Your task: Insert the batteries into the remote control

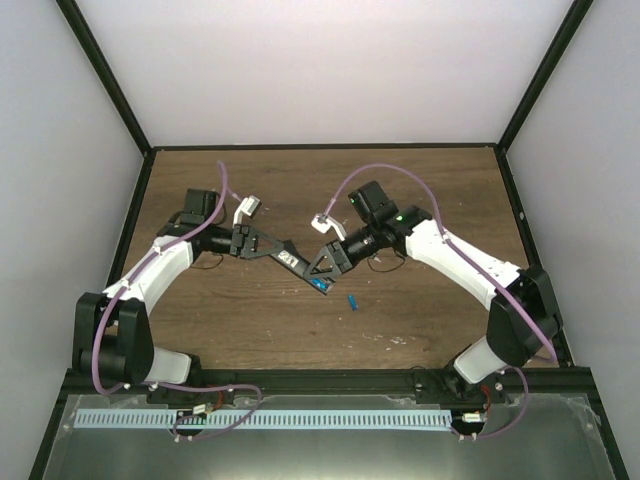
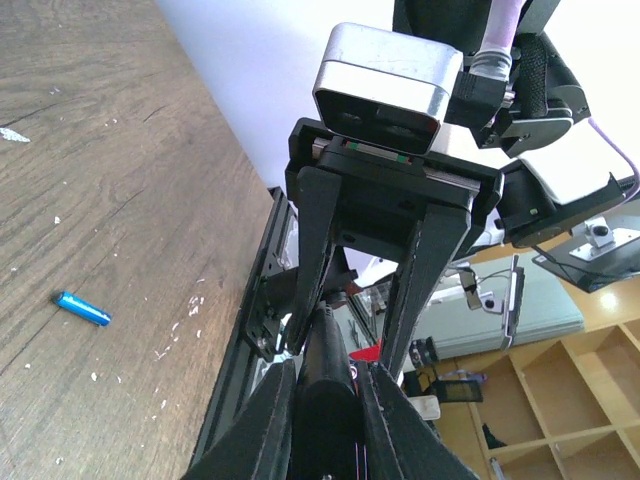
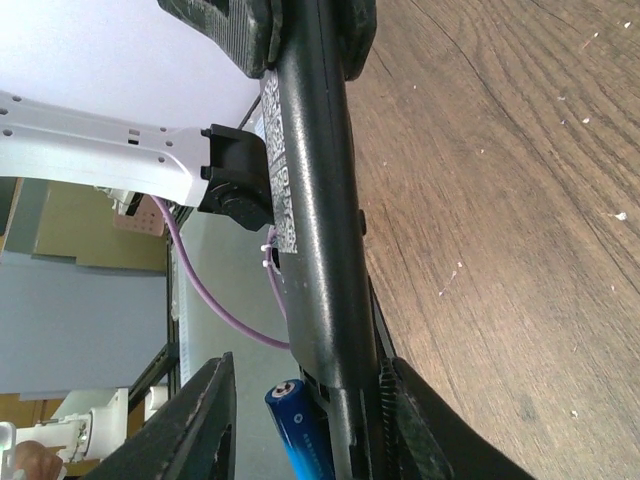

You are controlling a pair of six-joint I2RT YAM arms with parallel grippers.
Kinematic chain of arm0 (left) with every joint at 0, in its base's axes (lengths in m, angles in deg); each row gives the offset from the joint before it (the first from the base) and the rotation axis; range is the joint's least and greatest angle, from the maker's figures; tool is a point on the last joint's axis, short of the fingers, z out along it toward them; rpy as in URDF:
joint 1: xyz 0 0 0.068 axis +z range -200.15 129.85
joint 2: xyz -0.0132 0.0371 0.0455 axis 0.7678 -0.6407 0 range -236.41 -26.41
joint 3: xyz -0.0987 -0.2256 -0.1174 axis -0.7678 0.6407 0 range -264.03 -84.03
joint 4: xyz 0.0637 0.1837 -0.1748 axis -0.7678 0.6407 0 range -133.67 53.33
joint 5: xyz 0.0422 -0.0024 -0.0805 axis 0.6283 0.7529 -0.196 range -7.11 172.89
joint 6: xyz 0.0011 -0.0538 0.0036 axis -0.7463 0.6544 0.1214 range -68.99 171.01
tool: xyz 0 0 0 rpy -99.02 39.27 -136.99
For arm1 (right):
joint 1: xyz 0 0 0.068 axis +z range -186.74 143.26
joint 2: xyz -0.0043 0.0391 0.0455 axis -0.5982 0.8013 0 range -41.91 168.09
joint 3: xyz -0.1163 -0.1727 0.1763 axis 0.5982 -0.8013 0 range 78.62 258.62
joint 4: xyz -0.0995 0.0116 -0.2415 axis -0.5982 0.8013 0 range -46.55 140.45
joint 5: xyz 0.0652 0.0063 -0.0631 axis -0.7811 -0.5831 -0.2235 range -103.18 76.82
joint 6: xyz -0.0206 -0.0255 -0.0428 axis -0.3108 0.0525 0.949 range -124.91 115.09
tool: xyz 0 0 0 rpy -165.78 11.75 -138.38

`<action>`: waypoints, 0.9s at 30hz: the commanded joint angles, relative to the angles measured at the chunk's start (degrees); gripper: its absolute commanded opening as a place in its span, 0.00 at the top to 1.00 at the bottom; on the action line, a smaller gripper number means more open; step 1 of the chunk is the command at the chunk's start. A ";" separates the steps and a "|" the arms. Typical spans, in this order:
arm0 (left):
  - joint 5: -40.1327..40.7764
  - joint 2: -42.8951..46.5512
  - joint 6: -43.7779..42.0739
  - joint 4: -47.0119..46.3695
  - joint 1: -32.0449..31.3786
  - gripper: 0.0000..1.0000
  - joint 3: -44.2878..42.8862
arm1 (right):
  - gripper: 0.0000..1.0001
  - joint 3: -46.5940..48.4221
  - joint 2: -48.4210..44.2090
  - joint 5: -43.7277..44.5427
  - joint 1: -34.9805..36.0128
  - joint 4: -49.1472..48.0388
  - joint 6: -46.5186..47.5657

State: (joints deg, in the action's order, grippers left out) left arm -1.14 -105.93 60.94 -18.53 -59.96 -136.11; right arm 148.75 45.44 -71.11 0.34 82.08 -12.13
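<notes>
My left gripper (image 1: 272, 248) (image 2: 328, 370) is shut on one end of the slim black remote control (image 1: 292, 260) (image 2: 327, 395) and holds it above the table. In the right wrist view the remote (image 3: 315, 200) runs up the frame with its battery bay at the near end. One blue battery (image 3: 300, 430) (image 1: 320, 285) lies tilted in that bay, its tip sticking out. My right gripper (image 1: 322, 265) (image 3: 310, 365) is open astride the remote and battery; its left finger (image 3: 195, 425) stands clear of the battery. The second blue battery (image 1: 353, 300) (image 2: 82, 308) lies on the table.
The wooden table (image 1: 400, 180) carries pale specks of debris (image 2: 185, 310). A black frame rail (image 1: 330, 375) runs along the near edge. White walls stand behind and to the sides.
</notes>
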 commanded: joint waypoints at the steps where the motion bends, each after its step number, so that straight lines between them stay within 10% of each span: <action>1: 0.75 1.21 -2.30 0.23 -0.22 1.00 -1.45 | 0.68 2.67 0.34 -2.33 -0.26 -0.34 -0.66; 27: 1.38 0.86 1.14 -3.91 -0.26 1.00 -1.40 | 0.81 0.52 0.98 -2.11 1.75 0.74 1.86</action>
State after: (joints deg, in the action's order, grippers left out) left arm -0.75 -105.67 60.86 -18.48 -59.96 -136.44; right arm 148.75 46.34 -71.85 0.97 82.06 -11.17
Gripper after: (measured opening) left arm 0.155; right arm 0.194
